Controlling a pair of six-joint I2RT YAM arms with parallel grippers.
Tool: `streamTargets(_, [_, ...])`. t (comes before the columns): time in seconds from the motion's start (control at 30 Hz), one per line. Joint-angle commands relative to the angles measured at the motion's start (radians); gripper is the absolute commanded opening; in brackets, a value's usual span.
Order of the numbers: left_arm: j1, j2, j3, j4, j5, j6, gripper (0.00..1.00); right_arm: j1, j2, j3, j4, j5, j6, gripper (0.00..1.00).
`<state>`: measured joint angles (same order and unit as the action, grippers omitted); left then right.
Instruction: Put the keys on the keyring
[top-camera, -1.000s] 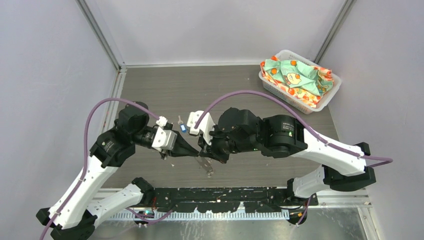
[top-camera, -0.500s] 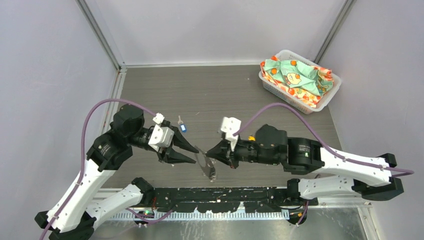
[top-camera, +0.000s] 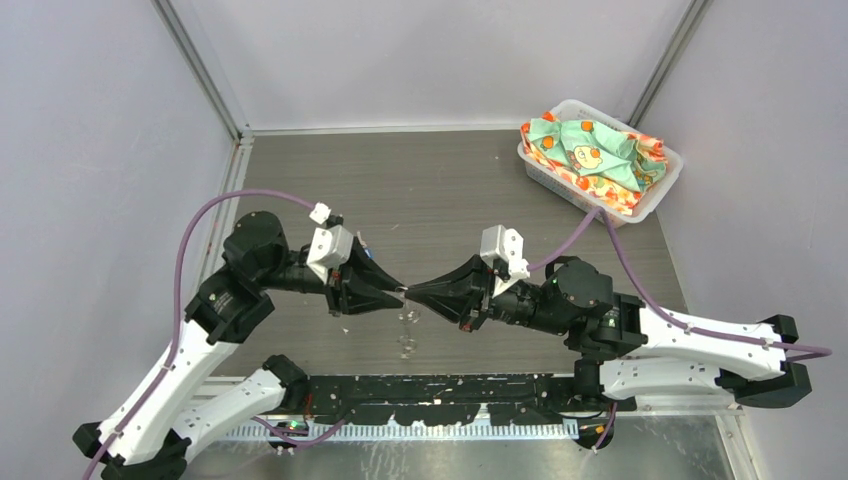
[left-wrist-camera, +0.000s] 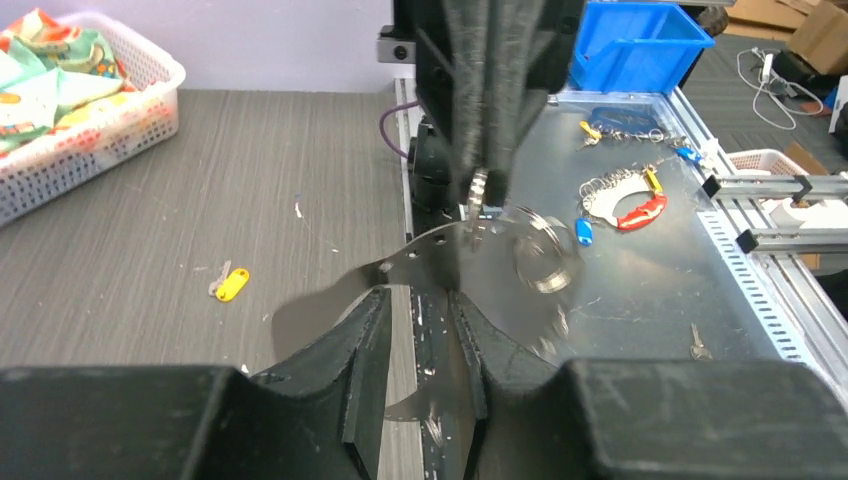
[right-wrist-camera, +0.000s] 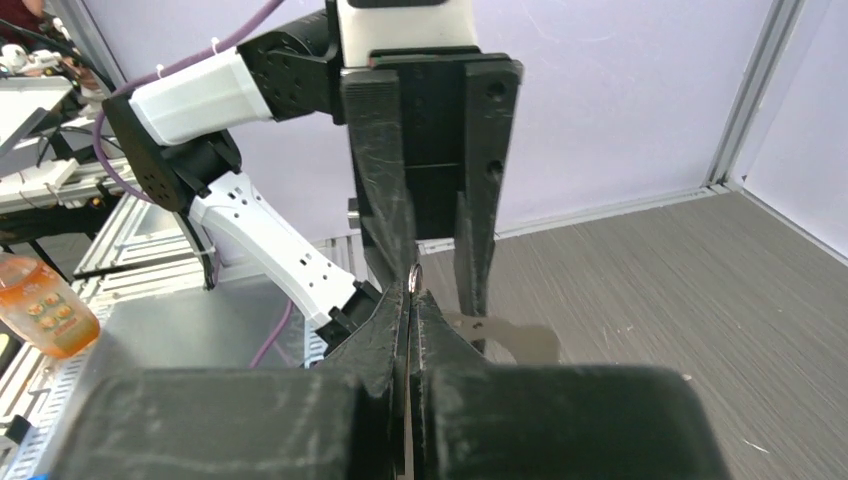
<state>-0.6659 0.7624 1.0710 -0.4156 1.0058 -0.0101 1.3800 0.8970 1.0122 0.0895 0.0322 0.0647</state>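
Bright, even light from above; faint shadows on the bench (top-camera: 430, 190). In its wrist view the left claw (left-wrist-camera: 418, 310) looms dark and blurred.

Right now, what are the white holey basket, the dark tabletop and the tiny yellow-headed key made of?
The white lattice basket: probably moulded plastic, smooth, with even rows of holes. The dark grey streaked tabletop: matte, wood-grain lines; likely laminate or wood, hard to tell. The tiny yellow-headed silver key: smooth, bright head looks plastic; pale silvery blade looks metal.
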Motion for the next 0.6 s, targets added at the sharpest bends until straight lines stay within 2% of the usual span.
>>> streamTargets(0.0, [0.000, 0.002, 0.021, 0.113, -0.050, -0.108, 0.28, 0.000, 0.000, -0.003, 0.144, -0.018, 0.018, 0.01])
streamTargets(0.3, [0.000, -0.011, 0.055, 0.142, 0.064, -0.198, 0.25, 0.000, -0.002, -0.023, 0.147, -0.018, 0.020, 0.01])
streamTargets(0.57, [0.000, -0.008, 0.058, 0.159, 0.069, -0.204, 0.22, -0.001, 0.016, -0.016, 0.151, -0.052, 0.022, 0.01])
